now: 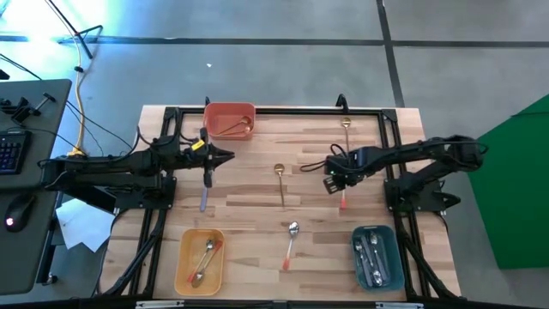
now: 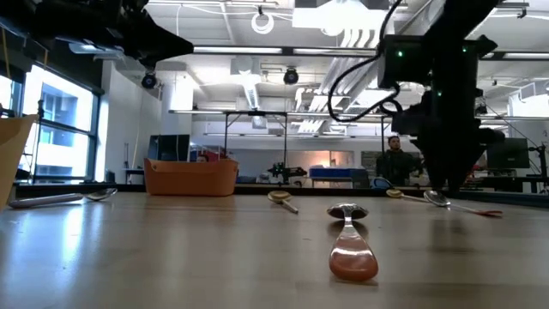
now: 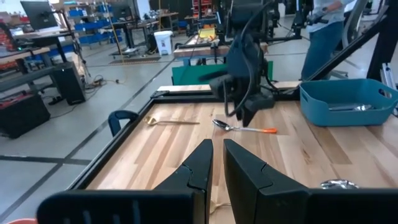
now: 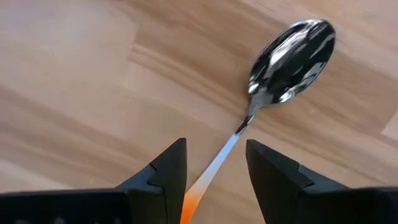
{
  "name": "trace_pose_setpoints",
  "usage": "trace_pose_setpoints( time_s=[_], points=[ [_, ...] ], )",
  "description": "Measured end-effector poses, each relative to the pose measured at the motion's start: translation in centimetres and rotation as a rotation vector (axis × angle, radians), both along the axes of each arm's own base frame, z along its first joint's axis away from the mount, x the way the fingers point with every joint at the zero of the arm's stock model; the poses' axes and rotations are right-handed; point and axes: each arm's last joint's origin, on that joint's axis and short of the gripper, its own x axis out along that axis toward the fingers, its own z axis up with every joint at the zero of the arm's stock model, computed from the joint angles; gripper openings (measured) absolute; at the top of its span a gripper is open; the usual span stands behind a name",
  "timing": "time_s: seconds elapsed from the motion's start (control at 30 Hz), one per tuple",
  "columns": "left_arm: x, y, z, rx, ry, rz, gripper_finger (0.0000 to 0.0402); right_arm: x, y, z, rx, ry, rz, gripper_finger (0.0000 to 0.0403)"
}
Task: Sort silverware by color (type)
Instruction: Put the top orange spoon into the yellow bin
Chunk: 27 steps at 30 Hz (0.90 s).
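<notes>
Overhead, right claw (image 4: 214, 165) astride orange-handled spoon (image 4: 273, 81)

On the table (image 1: 249, 206), one bin (image 1: 229, 120) sits at the far edge, two bins (image 1: 199, 260) (image 1: 377, 256) at the near corners, all holding spoons. Loose spoons (image 1: 280, 183) (image 1: 291, 243) lie mid-table. The right gripper (image 4: 214, 163) straddles another spoon (image 4: 283, 65).

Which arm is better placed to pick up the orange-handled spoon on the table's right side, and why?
Right. The right gripper is open directly over the orange-handled spoon, fingers straddling its handle; the left gripper sits far across the table.
</notes>
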Motion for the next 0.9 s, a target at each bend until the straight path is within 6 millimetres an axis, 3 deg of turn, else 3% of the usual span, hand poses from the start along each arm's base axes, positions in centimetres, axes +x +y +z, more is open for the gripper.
trace_pose_setpoints(
  time_s=[0.63, 0.9],
  points=[
    [0.0, -0.2, 0.0, -0.020, 0.001, -0.009, 0.0030, 0.2, -2.3, -0.2, -0.129, -0.067, -0.116, 0.0149],
    [0.0, -0.2, -0.1, -0.021, 0.005, -0.009, 0.0030, -0.3, -2.2, -0.3, -0.105, -0.021, -0.174, 0.0149]
  ],
)
